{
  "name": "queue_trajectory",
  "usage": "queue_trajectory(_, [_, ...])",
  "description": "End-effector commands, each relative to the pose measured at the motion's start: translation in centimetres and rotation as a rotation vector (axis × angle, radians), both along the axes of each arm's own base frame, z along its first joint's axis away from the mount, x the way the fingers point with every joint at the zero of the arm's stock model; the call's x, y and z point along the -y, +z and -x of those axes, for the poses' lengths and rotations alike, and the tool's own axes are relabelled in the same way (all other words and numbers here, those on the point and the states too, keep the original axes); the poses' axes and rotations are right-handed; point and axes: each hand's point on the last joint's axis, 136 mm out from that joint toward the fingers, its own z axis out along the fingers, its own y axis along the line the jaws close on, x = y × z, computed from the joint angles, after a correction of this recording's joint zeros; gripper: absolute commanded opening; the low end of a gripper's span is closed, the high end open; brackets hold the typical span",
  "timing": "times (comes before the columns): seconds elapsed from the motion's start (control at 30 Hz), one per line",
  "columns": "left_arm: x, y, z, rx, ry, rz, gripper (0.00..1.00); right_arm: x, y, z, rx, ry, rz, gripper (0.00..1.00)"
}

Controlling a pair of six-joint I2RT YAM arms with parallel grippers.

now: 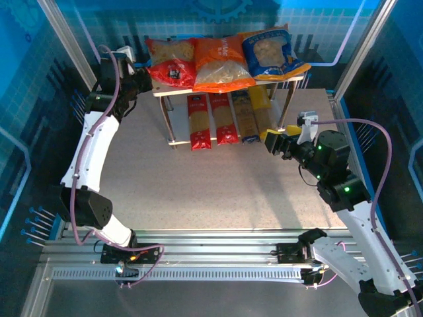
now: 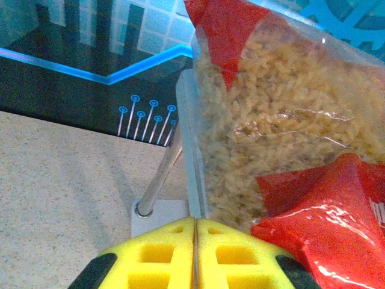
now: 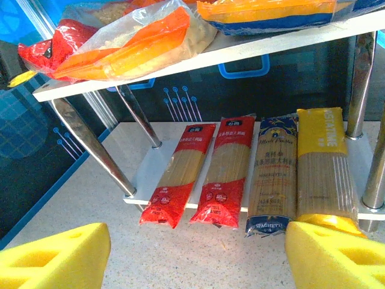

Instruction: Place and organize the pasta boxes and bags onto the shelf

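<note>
Shelf [image 1: 177,129] stands far back on the table [image 1: 198,191], with bare surface before it. Three bags [image 1: 221,63] fill its top; four boxes [image 3: 225,171] overhang the lower front edge. Left gripper [image 2: 195,235], jaws together, sits beside the red bag [image 2: 313,223]; right gripper [image 3: 198,253] gapes wide, facing the boxes.

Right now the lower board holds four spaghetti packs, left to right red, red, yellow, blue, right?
No, the last two are swapped: the dark blue pack comes third, the yellow pack fourth. The right wrist view shows it.
</note>
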Motion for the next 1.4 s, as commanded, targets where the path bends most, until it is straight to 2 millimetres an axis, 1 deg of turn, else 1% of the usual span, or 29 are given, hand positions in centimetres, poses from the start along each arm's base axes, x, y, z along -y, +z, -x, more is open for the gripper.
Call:
queue_trajectory(0.0, [2.2,-0.6,0.8,-0.019,-0.081,0.044,0.1,0.1,0.9,0.2,0.023,-0.002,-0.02,0.77])
queue_trajectory(0.07, [2.1,-0.9,1.0,-0.027,-0.08,0.036,0.11,0.1,0.8,0.2,0.021,0.0,-0.019,0.77])
queue_trajectory(0.13, [1.8,-1.0,1.4,-0.032,-0.07,0.016,0.15,0.1,0.7,0.2,0.018,-0.001,-0.017,0.77])
queue_trajectory(0.23, [0.6,-0.7,2.0,-0.028,-0.039,-0.025,0.19,0.2,0.6,0.2,0.016,-0.004,-0.013,0.77])
queue_trajectory(0.33, [-0.7,-0.2,2.5,-0.017,-0.012,-0.028,0.24,0.2,0.6,0.2,0.016,-0.005,-0.013,0.77])
queue_trajectory(0.43, [-1.7,0.4,3.0,-0.012,0.005,-0.035,0.27,0.2,0.6,0.2,0.015,-0.007,-0.012,0.77])
queue_trajectory(0.63, [-3.2,1.2,4.7,0.005,0.041,-0.073,0.28,0.7,0.7,0.1,0.013,-0.03,0.005,0.77])
queue_trajectory(0.7, [-3.3,1.3,5.4,0.009,0.042,-0.087,0.28,1.0,0.9,0.1,0.014,-0.045,0.019,0.77])
queue_trajectory(0.8, [-3.1,0.8,6.6,-0.003,0.028,-0.089,0.28,1.7,1.0,0.0,0.01,-0.079,0.046,0.77])
queue_trajectory(0.83, [-2.9,0.3,7.2,-0.013,0.018,-0.088,0.28,2.0,1.0,0.0,0.006,-0.094,0.058,0.77])
queue_trajectory(0.9, [-2.5,-1.0,8.3,-0.028,-0.007,-0.078,0.33,2.7,0.6,-0.2,-0.011,-0.133,0.091,0.79])
queue_trajectory(0.97, [-2.0,-2.9,9.5,-0.034,-0.033,-0.061,0.36,3.5,-0.4,-0.6,-0.046,-0.175,0.129,0.82])
queue_trajectory(1.0, [-1.9,-3.6,10.0,-0.033,-0.04,-0.054,0.36,3.7,-0.9,-0.8,-0.06,-0.19,0.142,0.83])
queue_trajectory(1.13, [-0.9,-7.6,12.1,-0.053,-0.084,-0.01,0.37,4.4,-3.6,-1.8,-0.139,-0.233,0.181,0.86])
queue_trajectory(1.23, [-0.2,-10.6,13.2,-0.07,-0.121,0.014,0.43,5.2,-5.3,-2.3,-0.181,-0.272,0.194,0.86])
queue_trajectory(1.27, [0.0,-11.7,13.6,-0.083,-0.129,0.021,0.46,5.6,-5.9,-2.4,-0.193,-0.284,0.197,0.86])
queue_trajectory(1.3, [0.1,-12.3,13.9,-0.085,-0.131,0.027,0.79,5.9,-6.3,-2.4,-0.202,-0.295,0.197,0.87])
queue_trajectory(1.33, [0.0,-13.2,14.2,-0.09,-0.127,0.029,0.99,6.2,-6.7,-2.4,-0.212,-0.306,0.196,0.88])
queue_trajectory(1.37, [-0.1,-14.0,14.5,-0.09,-0.119,0.029,0.99,6.4,-7.0,-2.2,-0.218,-0.312,0.194,0.88])
